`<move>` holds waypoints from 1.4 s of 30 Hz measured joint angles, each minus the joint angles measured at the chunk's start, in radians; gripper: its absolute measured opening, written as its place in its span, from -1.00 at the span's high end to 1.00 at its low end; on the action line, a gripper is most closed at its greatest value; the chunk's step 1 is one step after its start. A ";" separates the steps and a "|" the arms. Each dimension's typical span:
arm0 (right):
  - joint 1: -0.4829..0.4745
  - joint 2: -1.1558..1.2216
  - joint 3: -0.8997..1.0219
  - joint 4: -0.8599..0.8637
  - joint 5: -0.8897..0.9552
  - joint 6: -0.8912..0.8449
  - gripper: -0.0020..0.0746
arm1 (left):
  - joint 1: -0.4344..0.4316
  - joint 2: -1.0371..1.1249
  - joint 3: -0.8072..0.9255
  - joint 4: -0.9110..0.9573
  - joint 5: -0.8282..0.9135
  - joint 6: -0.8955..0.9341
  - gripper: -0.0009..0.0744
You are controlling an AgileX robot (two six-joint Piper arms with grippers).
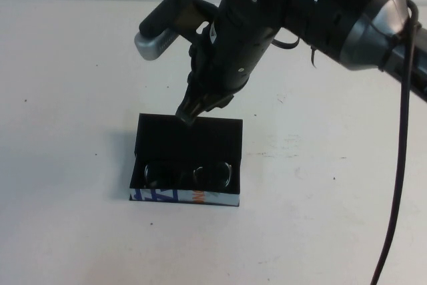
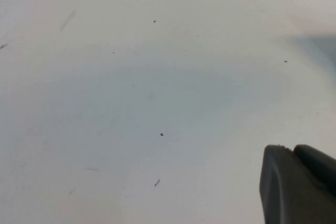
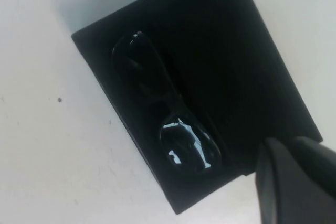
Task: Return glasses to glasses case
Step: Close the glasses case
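Observation:
The black glasses case (image 1: 183,197) sits open on the white table, its blue, white and orange strip facing front. The dark-framed glasses (image 1: 189,175) lie inside it, lenses up. The flat lid (image 1: 189,135) lies open behind them. My right gripper (image 1: 188,113) is shut and empty, its tip at the lid's far edge. In the right wrist view the glasses (image 3: 163,111) lie in the case (image 3: 226,61), with the right gripper (image 3: 289,141) over the lid's edge. My left gripper (image 2: 291,148) is shut and empty over bare table, out of the high view.
The white table (image 1: 80,98) spreads around the case. The right arm's bulk (image 1: 320,11) and a black cable (image 1: 399,165) hang over the back right.

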State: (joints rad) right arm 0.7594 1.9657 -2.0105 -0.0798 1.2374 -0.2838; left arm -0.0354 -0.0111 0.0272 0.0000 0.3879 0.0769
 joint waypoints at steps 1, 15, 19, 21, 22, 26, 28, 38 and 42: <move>-0.002 -0.002 0.000 0.002 0.001 0.007 0.91 | 0.000 0.000 0.000 0.000 0.000 0.000 0.99; -0.021 -0.004 0.002 0.019 0.007 0.005 0.98 | 0.000 0.000 0.000 0.028 -0.005 0.000 0.99; -0.021 -0.004 0.002 0.019 0.007 0.004 0.98 | 0.000 0.000 0.000 0.056 -0.097 -0.008 0.99; -0.021 -0.004 0.002 0.019 0.007 0.008 0.98 | 0.000 0.000 0.000 0.014 -0.186 -0.045 0.99; -0.021 -0.004 0.002 0.019 0.007 0.017 0.98 | 0.000 0.000 0.000 -0.020 -0.229 -0.070 0.99; -0.021 -0.004 0.002 0.019 0.007 0.045 0.98 | 0.000 0.000 0.000 -0.132 -0.353 -0.162 0.99; -0.021 -0.004 0.004 0.020 0.007 0.056 0.98 | 0.000 0.000 0.000 -0.174 -0.379 -0.199 0.99; -0.100 0.007 0.004 0.089 -0.025 0.175 0.98 | 0.000 0.365 -0.256 -0.299 -0.020 -0.256 0.99; -0.137 0.023 0.004 0.147 -0.025 0.179 0.98 | 0.000 0.627 -0.391 -0.472 0.113 -0.017 0.99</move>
State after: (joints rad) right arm 0.6223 1.9882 -2.0070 0.0674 1.2129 -0.1050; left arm -0.0354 0.6159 -0.3638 -0.4723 0.5011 0.0596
